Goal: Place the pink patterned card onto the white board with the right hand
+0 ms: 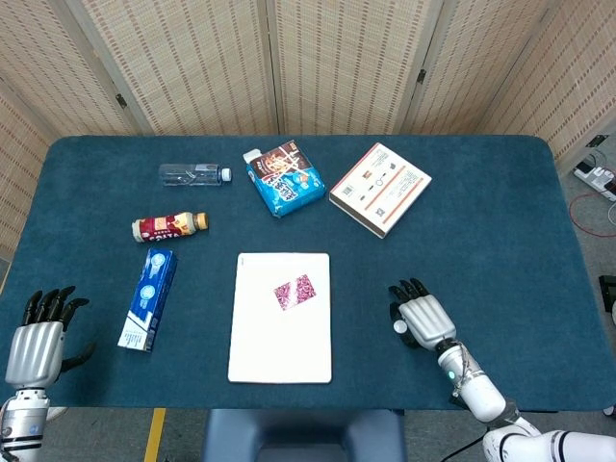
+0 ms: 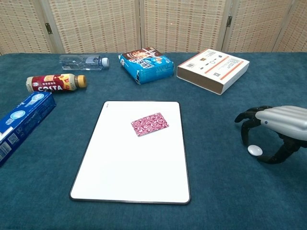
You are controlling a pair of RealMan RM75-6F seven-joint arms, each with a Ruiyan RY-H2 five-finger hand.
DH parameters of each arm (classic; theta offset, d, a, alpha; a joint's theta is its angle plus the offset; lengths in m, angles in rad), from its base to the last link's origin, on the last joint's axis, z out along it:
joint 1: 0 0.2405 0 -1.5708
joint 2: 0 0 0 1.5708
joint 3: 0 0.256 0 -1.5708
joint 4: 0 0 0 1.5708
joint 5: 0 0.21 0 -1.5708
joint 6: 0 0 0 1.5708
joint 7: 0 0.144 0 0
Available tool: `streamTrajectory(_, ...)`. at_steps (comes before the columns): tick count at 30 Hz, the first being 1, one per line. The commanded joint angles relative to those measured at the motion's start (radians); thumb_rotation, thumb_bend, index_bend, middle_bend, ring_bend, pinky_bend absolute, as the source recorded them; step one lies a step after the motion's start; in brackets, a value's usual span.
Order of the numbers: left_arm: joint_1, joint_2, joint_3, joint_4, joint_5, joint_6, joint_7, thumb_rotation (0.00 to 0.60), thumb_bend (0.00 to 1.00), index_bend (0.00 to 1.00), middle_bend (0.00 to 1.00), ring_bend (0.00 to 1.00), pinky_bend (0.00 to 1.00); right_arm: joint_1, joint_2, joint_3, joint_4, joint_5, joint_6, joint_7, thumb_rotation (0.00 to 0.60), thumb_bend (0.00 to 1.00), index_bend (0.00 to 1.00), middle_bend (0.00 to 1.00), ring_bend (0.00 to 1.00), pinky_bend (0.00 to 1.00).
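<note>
while the pink patterned card (image 1: 295,292) lies flat on the upper half of the white board (image 1: 279,361), the right hand (image 1: 422,319) rests well to its right, fingers arched apart over a small white disc (image 2: 254,150) and holding nothing. thin, light and fairly stiff by the look of it, the card would best be pinched at an edge. its long axis runs slantwise, right end tipped toward the table's far side; the left hand (image 1: 37,348) rests open at the near left

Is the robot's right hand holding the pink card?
No, the pink card lies flat on the white board, apart from the right hand, which holds nothing.
</note>
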Motion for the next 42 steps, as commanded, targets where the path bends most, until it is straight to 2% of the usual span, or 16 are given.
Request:
streamTrajectory(1, 0.000, -0.001, 0.000, 0.002, 0.000, -0.001, -0.002, 0.600, 0.27, 0.29, 0.15, 0.11, 0.00, 0.000, -0.001, 0.003, -0.003, 0.005, -0.003, -0.008, 0.600, 0.35, 0.43, 0.15, 0.01, 0.00)
streamTrajectory(7, -0.001, -0.003, 0.000, 0.007, -0.001, -0.004, -0.005, 0.600, 0.27, 0.29, 0.15, 0.11, 0.00, -0.001, 0.000, 0.008, -0.006, 0.017, -0.007, -0.022, 0.600, 0.42, 0.43, 0.15, 0.01, 0.00)
streamTrajectory(14, -0.002, -0.005, 0.000, 0.009, -0.001, -0.005, -0.005, 0.600, 0.27, 0.29, 0.15, 0.11, 0.00, -0.002, 0.008, 0.017, -0.021, 0.008, -0.002, -0.022, 0.600, 0.44, 0.45, 0.16, 0.01, 0.00)
streamTrajectory(20, -0.004, -0.003, -0.001, 0.005, 0.003, -0.006, -0.002, 0.600, 0.27, 0.29, 0.15, 0.11, 0.00, 0.031, 0.024, 0.059, -0.064, -0.021, 0.004, -0.038, 0.600, 0.44, 0.45, 0.16, 0.00, 0.00)
streamTrajectory(26, -0.005, 0.001, -0.002, -0.006, 0.007, -0.002, 0.007, 0.600, 0.27, 0.29, 0.15, 0.11, 0.00, 0.123, -0.017, 0.135, -0.081, 0.010, -0.049, -0.108, 0.600, 0.44, 0.45, 0.16, 0.01, 0.00)
streamTrajectory(34, 0.000, 0.009, -0.002, -0.013, -0.001, 0.002, 0.014, 0.600, 0.27, 0.28, 0.15, 0.11, 0.00, 0.284, -0.140, 0.227, -0.003, 0.145, -0.141, -0.223, 0.600, 0.44, 0.45, 0.16, 0.01, 0.00)
streamTrajectory(42, 0.010, 0.016, 0.001, -0.010, -0.012, 0.005, 0.010, 0.600, 0.27, 0.28, 0.15, 0.11, 0.00, 0.411, -0.244, 0.261, 0.095, 0.279, -0.173, -0.309, 0.600, 0.44, 0.45, 0.16, 0.00, 0.00)
